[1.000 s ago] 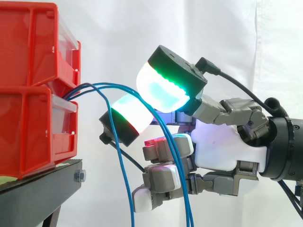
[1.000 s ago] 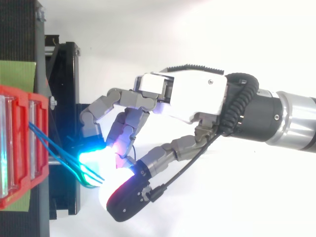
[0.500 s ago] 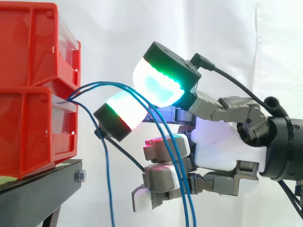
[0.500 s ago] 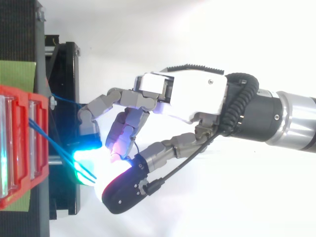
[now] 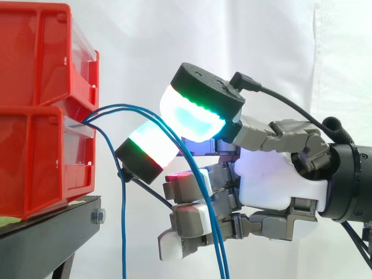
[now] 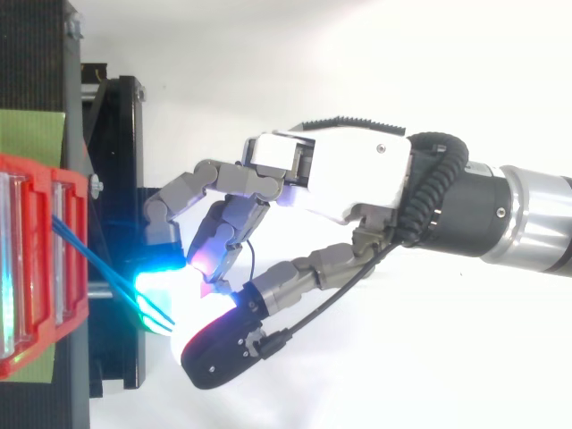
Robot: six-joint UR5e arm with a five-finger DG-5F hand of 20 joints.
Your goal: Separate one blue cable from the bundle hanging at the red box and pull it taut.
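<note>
hanging behind everything, the white curtain [image 5: 145, 35] fills the background of the side view. two red bins [image 5: 35, 116] sit stacked at the left on the black stand [image 5: 46, 232], their open fronts facing right. the arm [image 6: 518, 214] reaches in level from the right and carries the hand [image 5: 273, 180], with its palm turned toward the bins.

the blue cables [image 6: 98, 261] come out together where the upper bin meets the lower one, just past the bins' front edge. in the top view they run slantwise from the bins toward the hand. in the side view they split. a pair of strands [image 5: 129, 106] arches up and to the right, then slopes down across the front of the hand and leaves the view at the bottom, its long axis tilted down to the right. the single strand [image 5: 124, 232] dips sooner, passes close against the hand's bin-facing side and drops straight down, hanging upright and slack.

whether the hand has hold of any strand cannot be told, since the strands are hidden where they meet it.

open room lies between the stand's right edge and the hand, where only the single strand hangs. there is also free space above the arch and below the hand.
</note>
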